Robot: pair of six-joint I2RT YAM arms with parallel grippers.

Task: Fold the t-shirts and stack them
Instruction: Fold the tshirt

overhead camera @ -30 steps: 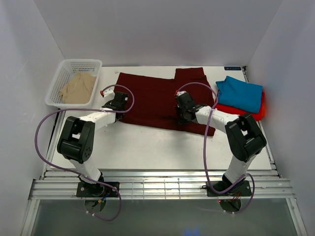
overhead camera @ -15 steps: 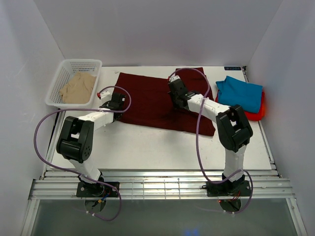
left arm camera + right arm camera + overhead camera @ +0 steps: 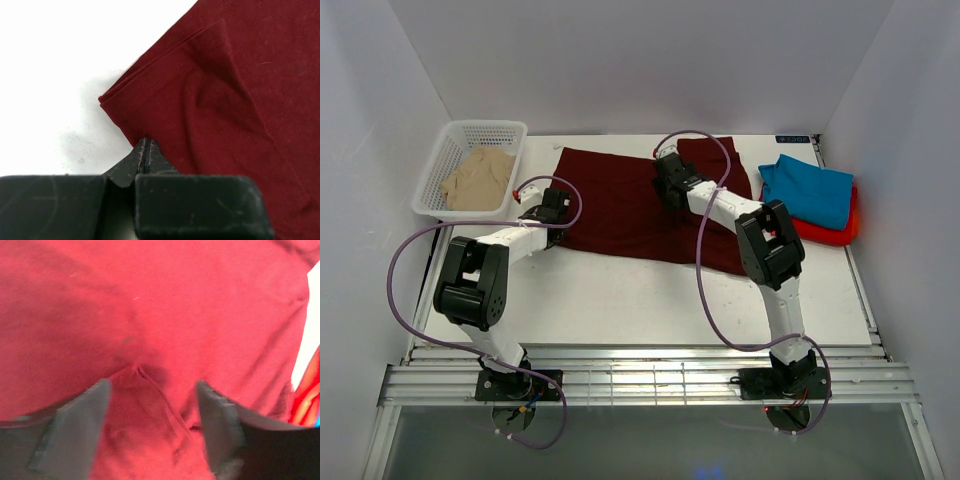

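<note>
I'm watching the right gripper (image 3: 666, 186) finishing a sweep from the near middle of the maroon t-shirt (image 3: 615, 210) up toward its far edge. Its fingers are spread wide just over the cloth, grasping nothing. The left gripper (image 3: 548, 204) is sitting clenched at the shirt's left hem, having edged slightly outward (whether it's pinching cloth, I can't tell). The shirt is lying spread mid-table, so I'm judging we're smoothing, not yet folding.

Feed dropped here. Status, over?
Left pincer shut on maroon t-shirt edge. Right pincer open over it. Shirt spread out, unfolded. Nothing blocking.
</note>
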